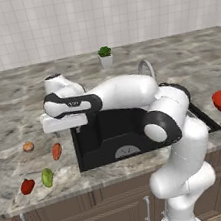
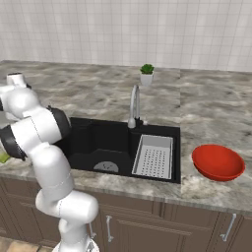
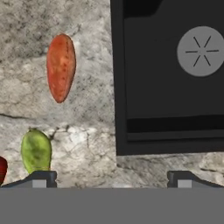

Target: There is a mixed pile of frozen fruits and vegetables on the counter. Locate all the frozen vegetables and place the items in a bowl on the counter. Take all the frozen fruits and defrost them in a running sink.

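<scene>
The four frozen pieces lay loose on the surface point(image 1: 13, 123) at about nine o'clock from the sink point(image 1: 111, 132), none yet sorted: the brown ball point(image 1: 28, 146) farthest back, the orange piece point(image 1: 56, 151) just in front of it, then the yellow-green fruit point(image 1: 47, 177) and the red piece point(image 1: 27, 186) near the front edge. The pincer point(image 3: 111, 177) hung above the sink's near-left corner with its tips spread wide and holding nothing, probably lining up on the pile; in the hand view the orange piece sat at eleven o'clock. The red bowl point(image 2: 218, 162) waited empty at three o'clock past the sink, well apart from the pile, so the basin, faucet point(image 2: 134, 106) and grey rack point(image 2: 154, 156) lay between. A small potted plant point(image 2: 146, 75) stood behind.
</scene>
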